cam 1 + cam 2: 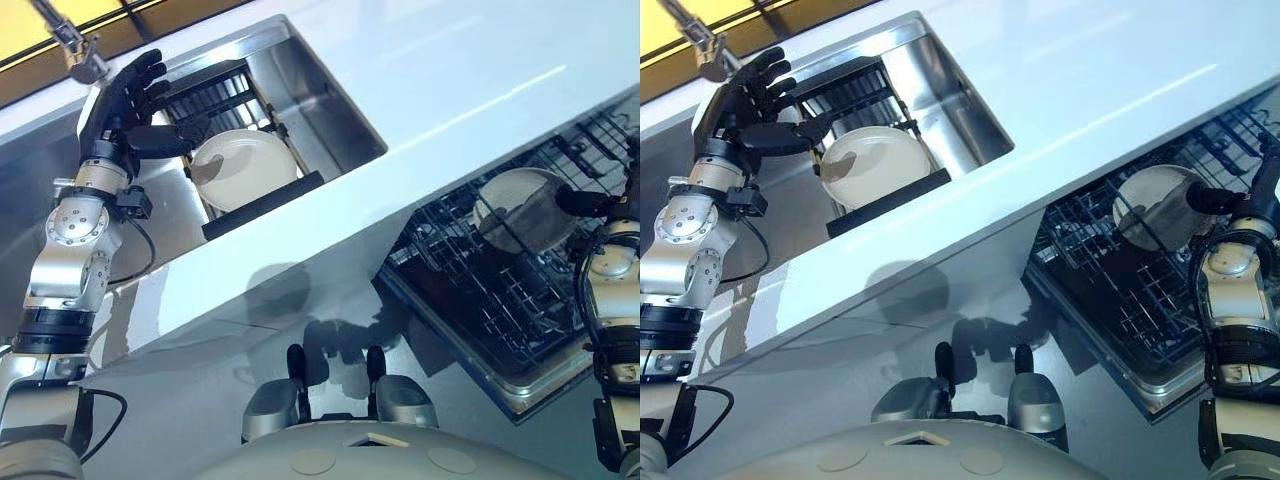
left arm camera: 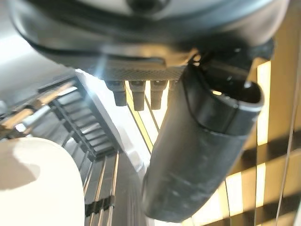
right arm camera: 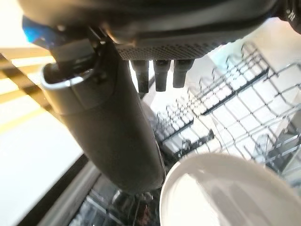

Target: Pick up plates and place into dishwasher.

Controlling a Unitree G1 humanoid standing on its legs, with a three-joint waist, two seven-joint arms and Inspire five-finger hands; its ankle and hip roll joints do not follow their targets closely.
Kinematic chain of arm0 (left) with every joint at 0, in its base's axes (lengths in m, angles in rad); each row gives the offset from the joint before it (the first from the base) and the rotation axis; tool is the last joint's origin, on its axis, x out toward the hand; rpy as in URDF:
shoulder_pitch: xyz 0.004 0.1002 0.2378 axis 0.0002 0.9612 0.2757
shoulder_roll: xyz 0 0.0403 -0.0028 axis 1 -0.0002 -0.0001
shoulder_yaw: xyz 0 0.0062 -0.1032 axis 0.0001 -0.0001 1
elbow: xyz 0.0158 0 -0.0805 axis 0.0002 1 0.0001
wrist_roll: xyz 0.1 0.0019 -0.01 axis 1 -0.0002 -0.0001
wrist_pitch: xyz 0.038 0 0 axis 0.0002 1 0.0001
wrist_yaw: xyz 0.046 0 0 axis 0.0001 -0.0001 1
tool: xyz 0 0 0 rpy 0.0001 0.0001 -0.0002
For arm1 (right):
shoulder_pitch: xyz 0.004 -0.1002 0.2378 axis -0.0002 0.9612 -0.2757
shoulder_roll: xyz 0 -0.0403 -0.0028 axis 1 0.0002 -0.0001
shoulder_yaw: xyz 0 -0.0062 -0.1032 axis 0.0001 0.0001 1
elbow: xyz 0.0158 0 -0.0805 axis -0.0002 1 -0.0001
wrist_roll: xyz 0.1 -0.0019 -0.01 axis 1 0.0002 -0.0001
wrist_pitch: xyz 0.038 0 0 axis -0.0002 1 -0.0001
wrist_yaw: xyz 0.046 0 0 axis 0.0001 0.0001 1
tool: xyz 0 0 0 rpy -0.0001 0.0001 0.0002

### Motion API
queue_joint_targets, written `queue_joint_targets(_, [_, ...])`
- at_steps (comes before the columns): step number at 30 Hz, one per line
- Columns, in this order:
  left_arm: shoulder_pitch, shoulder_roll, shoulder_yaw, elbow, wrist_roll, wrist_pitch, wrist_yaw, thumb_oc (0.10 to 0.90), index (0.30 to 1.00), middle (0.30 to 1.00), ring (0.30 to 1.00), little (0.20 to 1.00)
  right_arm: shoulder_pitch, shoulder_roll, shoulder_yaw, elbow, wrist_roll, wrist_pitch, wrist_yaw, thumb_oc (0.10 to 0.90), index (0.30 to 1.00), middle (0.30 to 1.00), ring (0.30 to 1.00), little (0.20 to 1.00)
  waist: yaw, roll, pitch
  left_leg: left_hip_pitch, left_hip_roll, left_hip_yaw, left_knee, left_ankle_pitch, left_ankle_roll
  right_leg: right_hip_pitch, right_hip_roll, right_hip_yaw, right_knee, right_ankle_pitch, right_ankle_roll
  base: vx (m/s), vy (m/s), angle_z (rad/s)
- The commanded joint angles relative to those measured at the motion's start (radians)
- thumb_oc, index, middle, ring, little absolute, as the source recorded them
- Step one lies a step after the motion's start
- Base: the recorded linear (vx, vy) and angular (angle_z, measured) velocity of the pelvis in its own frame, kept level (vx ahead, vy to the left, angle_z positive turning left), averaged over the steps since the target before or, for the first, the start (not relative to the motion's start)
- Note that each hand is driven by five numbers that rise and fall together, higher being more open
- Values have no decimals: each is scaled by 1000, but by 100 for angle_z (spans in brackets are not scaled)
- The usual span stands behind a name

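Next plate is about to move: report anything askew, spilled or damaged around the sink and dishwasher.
Nothing stands out. The sink plate leans in its black rack, and the second plate stands in the dishwasher rack. Both look whole, and no spill shows.

A round cream plate (image 1: 245, 165) stands on edge in the black rack (image 1: 215, 95) inside the steel sink (image 1: 330, 110). It leans back with its hollow face turned up and outward. A second round plate (image 1: 520, 210), pale grey-white, stands tilted among the prongs of the dark wire basket (image 1: 470, 290) pulled out of the open dishwasher (image 1: 520, 375), well apart from the first.
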Motion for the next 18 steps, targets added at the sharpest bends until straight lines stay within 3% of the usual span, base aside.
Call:
queue_joint_targets(1, [-123,118,39,107,132,-52,1,800,900,900,900,900,29,-63,-39,-138,50,-187,-40,800,900,900,900,900,-25,3,-177,-3,-67,-7,15,-90,32,-48,53,7,94,-82,25,-39,181,-27])
queue_joint_targets(3, [-143,152,29,158,192,-29,-30,800,900,900,900,900,49,-40,-41,-219,90,-211,0,800,900,900,900,900,-38,6,-181,0,-72,4,14,-95,37,-55,49,20,93,-75,34,-31,142,-28])
queue_joint_targets(6, [-187,208,3,248,296,4,-59,800,900,900,900,900,61,-8,-12,-292,205,-265,151,800,900,900,900,900,-57,13,-184,3,-77,32,13,-103,45,-71,44,34,98,-67,47,-28,126,-34])
queue_joint_targets(8, [-233,255,-30,349,385,22,-88,800,900,900,900,900,74,30,29,-363,387,-289,396,800,900,900,900,900,-75,19,-187,4,-80,56,12,-109,52,-84,41,49,105,-63,56,-23,137,-40])
queue_joint_targets(12, [-320,319,-120,543,456,23,-151,800,900,900,900,900,80,74,109,-438,610,-229,684,800,900,900,900,900,-100,27,-192,4,-87,87,11,-118,64,-108,38,75,123,-59,70,-5,106,-25])
queue_joint_targets(18, [-481,366,-301,720,478,106,-277,800,900,900,900,900,80,69,211,-438,666,-188,859,800,900,900,900,900,-134,31,-191,1,-94,120,11,-125,75,-137,35,109,138,-46,89,6,79,-17])
